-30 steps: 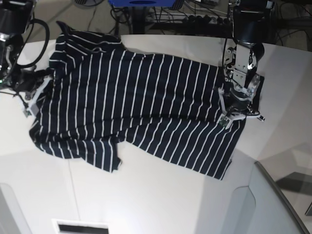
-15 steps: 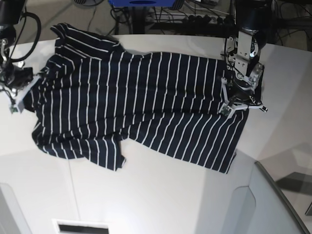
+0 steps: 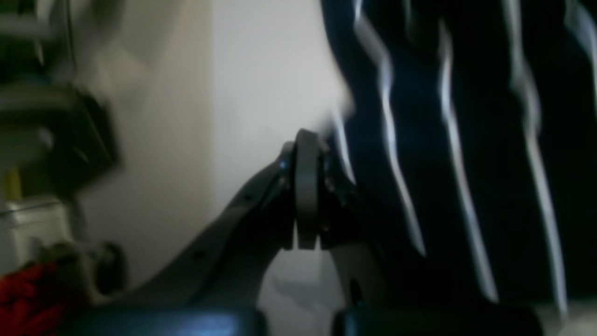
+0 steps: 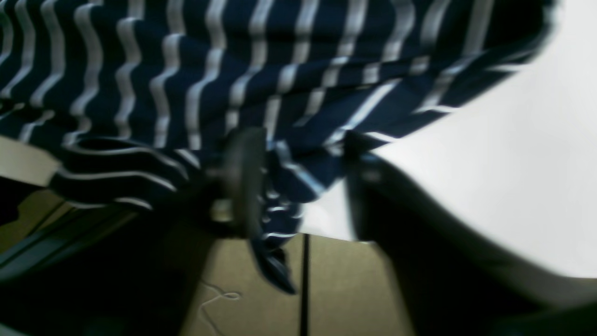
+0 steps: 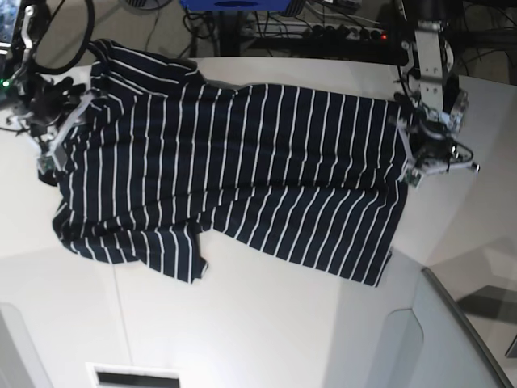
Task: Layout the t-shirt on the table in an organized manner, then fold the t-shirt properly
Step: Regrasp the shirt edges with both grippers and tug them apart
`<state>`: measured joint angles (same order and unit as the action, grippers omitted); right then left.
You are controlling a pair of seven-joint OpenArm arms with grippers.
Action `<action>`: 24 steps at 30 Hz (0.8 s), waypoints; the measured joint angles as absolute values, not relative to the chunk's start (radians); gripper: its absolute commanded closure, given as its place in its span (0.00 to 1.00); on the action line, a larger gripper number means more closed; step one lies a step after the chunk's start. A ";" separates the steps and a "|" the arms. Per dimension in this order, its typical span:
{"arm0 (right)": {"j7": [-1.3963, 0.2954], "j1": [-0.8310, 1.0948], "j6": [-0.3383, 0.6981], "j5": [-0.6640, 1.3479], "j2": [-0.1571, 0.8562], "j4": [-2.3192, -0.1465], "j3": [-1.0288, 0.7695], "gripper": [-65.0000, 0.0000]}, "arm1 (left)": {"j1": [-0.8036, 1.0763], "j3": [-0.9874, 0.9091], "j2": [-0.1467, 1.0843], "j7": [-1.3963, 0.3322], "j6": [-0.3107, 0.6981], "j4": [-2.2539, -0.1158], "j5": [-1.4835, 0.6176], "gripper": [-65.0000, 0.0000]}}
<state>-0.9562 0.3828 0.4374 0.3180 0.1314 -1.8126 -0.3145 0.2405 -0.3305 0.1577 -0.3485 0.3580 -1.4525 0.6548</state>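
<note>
The navy white-striped t-shirt (image 5: 242,170) lies spread across the white table (image 5: 266,323), neck end at the left, hem at the right. My left gripper (image 5: 420,162) is at the hem's far corner. In the left wrist view its fingertips (image 3: 305,140) are pressed together where the cloth edge (image 3: 466,140) meets them, above the table (image 3: 261,70). My right gripper (image 5: 55,152) is at the shoulder end. In the right wrist view this gripper (image 4: 303,182) is open, with a bunch of striped cloth (image 4: 233,56) lying loose between the fingers at the table's edge (image 4: 513,163).
Cables and a power strip (image 5: 347,32) run behind the table's back edge. A grey panel (image 5: 452,339) rises at the lower right. Brown floor (image 4: 256,289) shows below the table edge in the right wrist view. Something red (image 3: 28,289) lies off the table in the left wrist view.
My right gripper has opened and let go of the shoulder end. The left gripper moved right and back with the hem, drawing the shirt out longer and flatter.
</note>
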 measured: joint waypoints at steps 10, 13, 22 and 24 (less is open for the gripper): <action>-0.914 0.362 0.434 0.313 0.115 -1.741 -0.314 0.29 | 0.282 -0.377 0.158 -0.345 0.371 -1.446 0.654 1.00; -0.917 0.334 0.433 0.311 0.115 -1.671 -0.314 0.36 | 0.288 -0.376 0.152 -0.348 0.379 -1.446 0.653 1.00; -0.886 0.316 0.433 0.311 0.116 -1.618 -0.314 0.87 | 0.302 -0.420 0.152 -0.348 0.384 -1.444 0.644 1.00; -0.886 0.316 0.434 0.314 0.115 -1.618 -0.314 1.00 | 0.315 -0.436 0.157 -0.347 0.379 -1.449 0.538 1.00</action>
<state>-0.8860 0.3164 0.4335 0.3141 0.1150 -1.6180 -0.3141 0.3153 -0.4362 0.1574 -0.3466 0.3786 -1.4487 0.5385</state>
